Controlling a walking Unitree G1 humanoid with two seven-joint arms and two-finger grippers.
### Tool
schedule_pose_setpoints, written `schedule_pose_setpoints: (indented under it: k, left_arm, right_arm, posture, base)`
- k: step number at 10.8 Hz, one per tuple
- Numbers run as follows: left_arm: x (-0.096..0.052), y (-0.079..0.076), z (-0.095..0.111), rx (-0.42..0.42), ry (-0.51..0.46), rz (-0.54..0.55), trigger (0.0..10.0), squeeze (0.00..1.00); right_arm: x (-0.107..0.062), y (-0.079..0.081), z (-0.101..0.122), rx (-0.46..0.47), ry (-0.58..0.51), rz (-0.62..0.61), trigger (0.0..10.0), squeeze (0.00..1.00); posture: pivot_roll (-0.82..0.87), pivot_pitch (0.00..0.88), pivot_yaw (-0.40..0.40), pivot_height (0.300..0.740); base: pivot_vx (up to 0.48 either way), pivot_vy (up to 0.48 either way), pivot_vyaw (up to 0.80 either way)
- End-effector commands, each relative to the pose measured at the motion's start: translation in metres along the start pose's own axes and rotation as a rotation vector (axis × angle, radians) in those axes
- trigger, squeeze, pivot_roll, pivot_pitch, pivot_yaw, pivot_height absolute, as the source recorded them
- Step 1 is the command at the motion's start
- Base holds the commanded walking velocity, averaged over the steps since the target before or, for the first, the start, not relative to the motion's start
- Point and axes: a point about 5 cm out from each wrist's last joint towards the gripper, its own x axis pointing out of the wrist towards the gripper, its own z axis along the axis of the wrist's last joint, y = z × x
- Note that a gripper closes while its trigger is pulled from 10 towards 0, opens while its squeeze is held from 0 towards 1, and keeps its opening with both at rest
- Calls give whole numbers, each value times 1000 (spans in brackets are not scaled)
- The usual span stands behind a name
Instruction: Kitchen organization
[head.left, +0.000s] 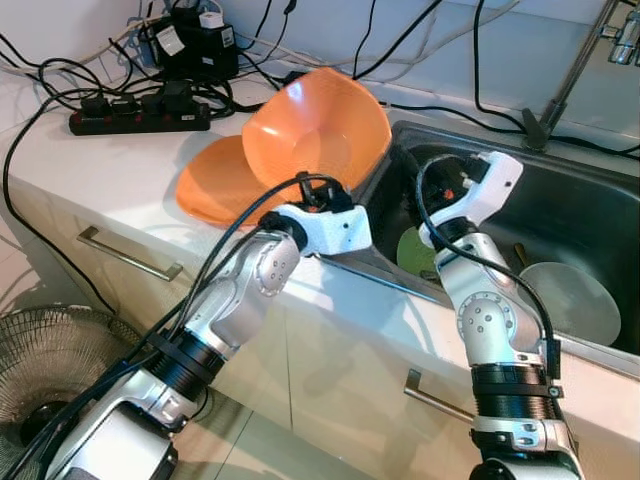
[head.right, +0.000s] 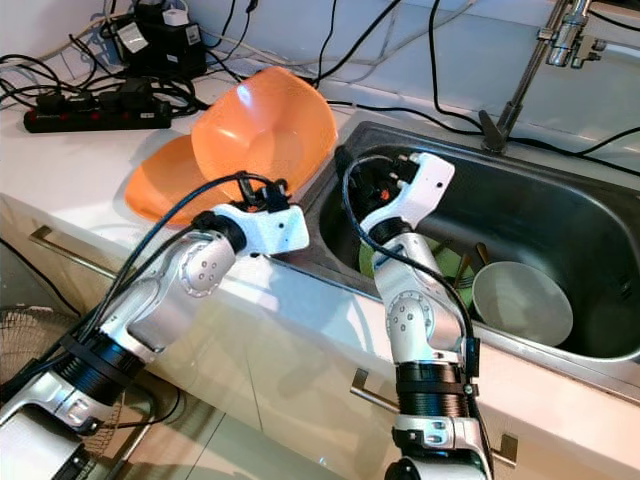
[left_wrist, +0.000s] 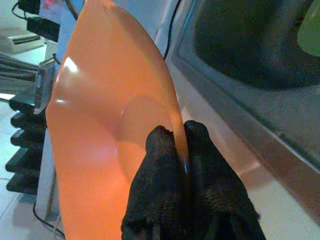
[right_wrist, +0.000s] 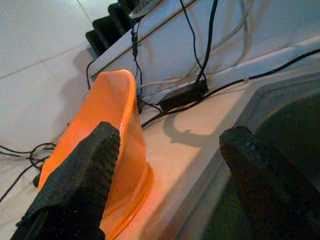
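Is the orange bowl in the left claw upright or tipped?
Tipped. The orange bowl stands on edge, hollow facing the camera, its rim pinched by the left claw.

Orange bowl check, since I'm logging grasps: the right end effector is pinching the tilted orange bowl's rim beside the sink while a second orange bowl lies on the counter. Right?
Not quite. The left end effector pinches the tilted orange bowl by its rim, as the left wrist view shows. The right end effector is open over the sink. The second orange bowl does lie on the counter.
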Motion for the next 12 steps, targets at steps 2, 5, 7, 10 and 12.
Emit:
schedule_pose_setpoints:
  k: [2,5,7,10,12]
  left_arm:
    - [2,0,11,29,-45,-7,10000,0]
    - [3,-6,25,31,-104,-32,10000,0]
    - [3,-6,26,33,-111,-35,10000,0]
    - [1,-9,26,57,-122,-48,10000,0]
    - [0,-10,26,70,-129,-52,10000,0]
  right_arm:
    - [2,8,9,11,-29,33,10000,0]
    - [3,9,6,11,-22,30,10000,0]
    - [3,7,6,12,-24,16,10000,0]
    - [4,4,7,5,-27,-7,10000,0]
    - [4,2,7,2,-27,-22,10000,0]
  posture:
    - [113,37,-8,740]
    - [116,38,-7,740]
    - [117,41,-7,740]
    - [118,46,-8,740]
    - [117,50,-9,740]
  base:
    - [0,0,0]
    - [0,0,0]
    - [0,0,0]
    - [0,0,0]
    - [0,0,0]
